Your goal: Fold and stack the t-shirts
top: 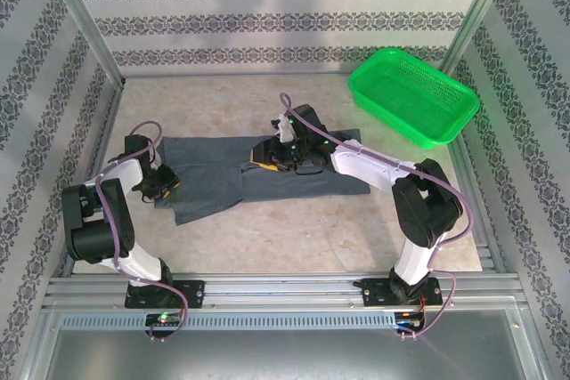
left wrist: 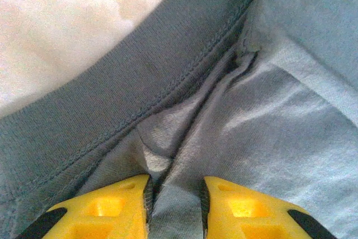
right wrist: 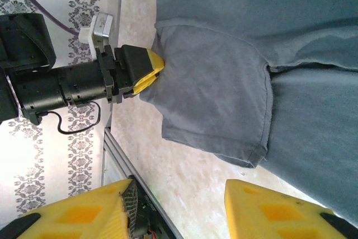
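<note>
- From above, the right gripper and its arm cover the middle of the t-shirt.
- On the left wrist camera, the bottom edge cuts off the fingers of the left gripper.
- On the right wrist camera, the t-shirt runs past the top and right edges.

Two arms, same build: left arm & right arm, fat black joints w/ white shells between. Thin purple cable runs along each. Left hand & right hand have blocky yellow fingers w/ black corners. Flat black base plates, green LED by the left one.
</note>
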You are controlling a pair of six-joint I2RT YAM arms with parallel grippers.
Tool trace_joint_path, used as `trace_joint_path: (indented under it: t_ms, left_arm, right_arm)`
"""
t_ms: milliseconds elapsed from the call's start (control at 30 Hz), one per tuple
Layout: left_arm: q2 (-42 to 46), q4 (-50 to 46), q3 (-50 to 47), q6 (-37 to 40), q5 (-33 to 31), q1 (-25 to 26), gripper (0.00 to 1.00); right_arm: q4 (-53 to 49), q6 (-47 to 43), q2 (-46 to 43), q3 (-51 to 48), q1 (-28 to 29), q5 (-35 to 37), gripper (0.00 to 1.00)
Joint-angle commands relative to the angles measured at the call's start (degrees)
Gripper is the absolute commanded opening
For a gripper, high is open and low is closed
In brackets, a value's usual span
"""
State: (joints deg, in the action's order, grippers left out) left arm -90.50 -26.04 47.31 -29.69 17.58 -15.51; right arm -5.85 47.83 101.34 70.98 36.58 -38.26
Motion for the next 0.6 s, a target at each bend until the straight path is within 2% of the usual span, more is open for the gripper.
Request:
trace_joint_path:
  t_ms: [0,167,200,267,300,567]
  left_arm:
    - [1.36,0.83,-1.29,2.21,0.93,-0.8,0.3]
    - [4.44,-0.78,-1.64,2.37,0.52,-0.75,0.3]
    - [4.9,-1.51,-1.65,2.72,-0.31,-0.75,0.32]
    - [5.26,-1.73,-2.19,3.47,-0.88,-0.75,0.42]
    - [4.92,-1.71,-2.39,3.88,-0.63,-0.77,0.44]
    - [2.24,0.66,-2.63,3.34,1.47,-0.77,0.41]
  right_arm:
    - [1.05,0.11,0.64,1.15,-0.32,-0.54,0.47]
    - [1.1,0.32,1.14,1.7,-0.2,-0.73,0.47]
    - [1.27,0.39,1.22,1.79,-0.2,-0.76,0.47]
    - [1.34,0.4,1.32,1.88,-0.21,-0.85,0.47]
    - [1.35,0.47,1.32,1.97,-0.23,-0.89,0.47]
    - [1.02,0.5,0.79,1.88,-0.16,-0.89,0.47]
